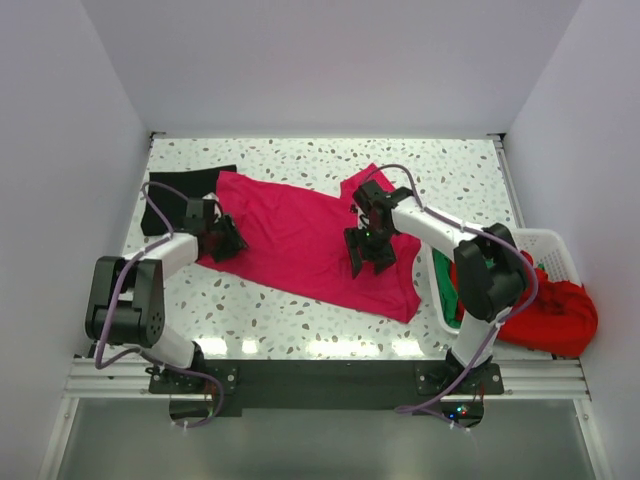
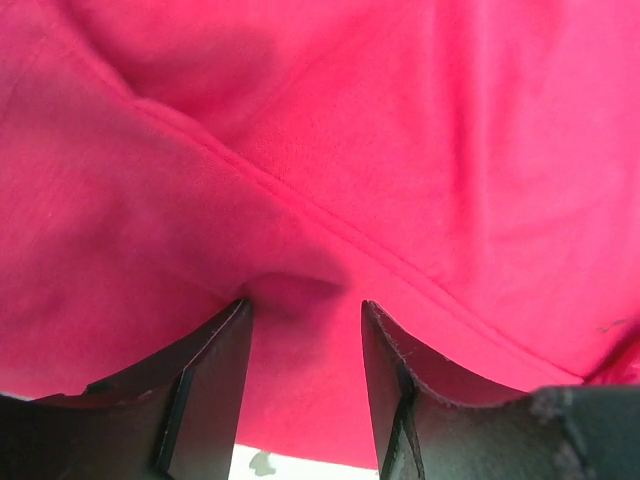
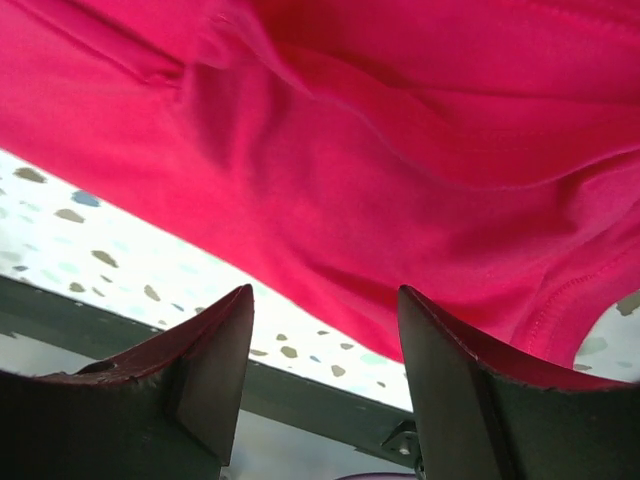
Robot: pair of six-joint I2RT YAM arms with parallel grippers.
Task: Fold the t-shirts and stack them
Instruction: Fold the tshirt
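A magenta-pink t-shirt (image 1: 300, 235) lies spread across the middle of the speckled table (image 1: 250, 320). A black t-shirt (image 1: 180, 192) lies at the far left, partly under the pink one's corner. My left gripper (image 1: 236, 244) is at the pink shirt's left edge. In the left wrist view it (image 2: 306, 302) is open, tips pressed on the pink cloth (image 2: 330, 150) with a small pucker between them. My right gripper (image 1: 360, 262) is over the shirt's right part. In the right wrist view it (image 3: 325, 290) is open and empty, just above the pink cloth (image 3: 400, 150) near its hem.
A white lattice basket (image 1: 552, 245) stands at the right edge. A green shirt (image 1: 450, 297) lies in it and a red shirt (image 1: 556, 312) hangs over its front. White walls close in the table on three sides. The arm bases sit on a dark rail (image 1: 320, 375) at the near edge.
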